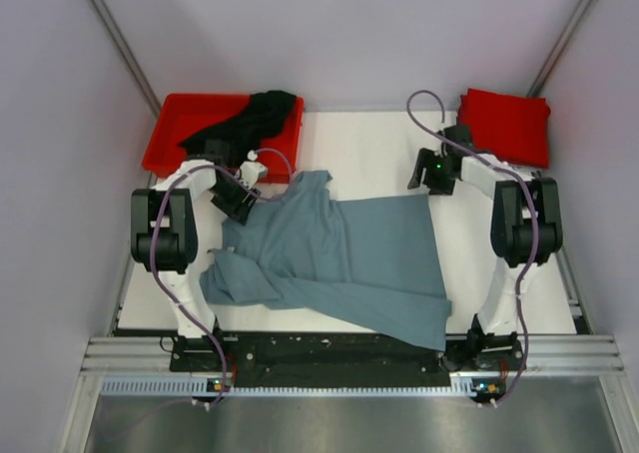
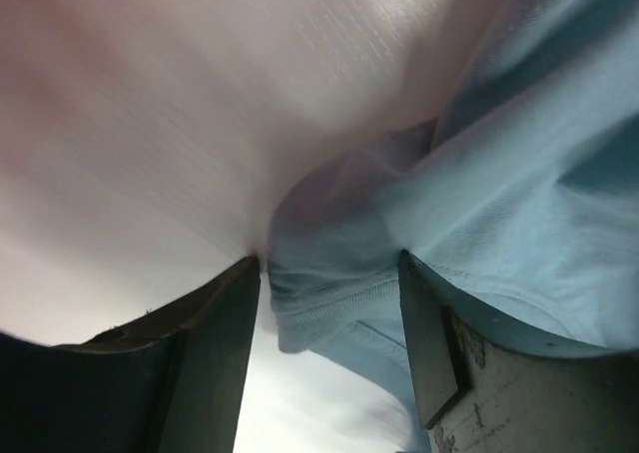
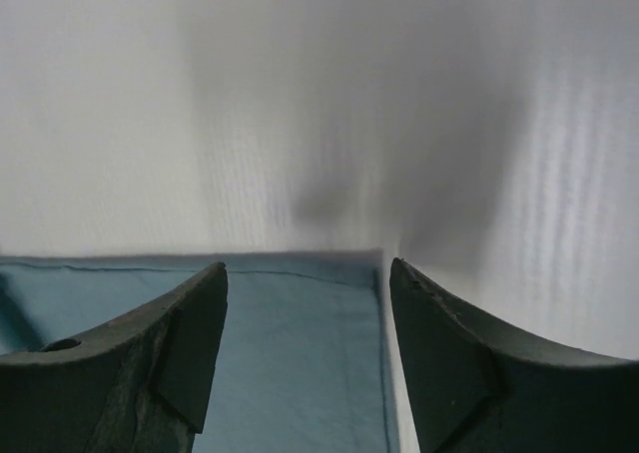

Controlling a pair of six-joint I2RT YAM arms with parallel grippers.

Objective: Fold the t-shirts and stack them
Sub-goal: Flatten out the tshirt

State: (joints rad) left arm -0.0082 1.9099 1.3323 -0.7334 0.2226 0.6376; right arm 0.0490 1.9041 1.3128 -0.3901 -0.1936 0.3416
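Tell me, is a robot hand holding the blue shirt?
Left gripper straddles a bunched edge of the grey-blue t-shirt; grip unclear. Right gripper holds nothing.

A robotics lab test cell: plain pale partition walls (image 1: 50, 94) box in a white desk (image 1: 369, 144), and two cabled black-and-white robot arms (image 1: 165, 228) stand bolted to a slotted aluminium rail (image 1: 349, 351).

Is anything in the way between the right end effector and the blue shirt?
No, nothing visible is in the way. The right end effector is open, and the corner of the grey-blue t-shirt shows right between its fingers. Only the bare white table lies around that corner.
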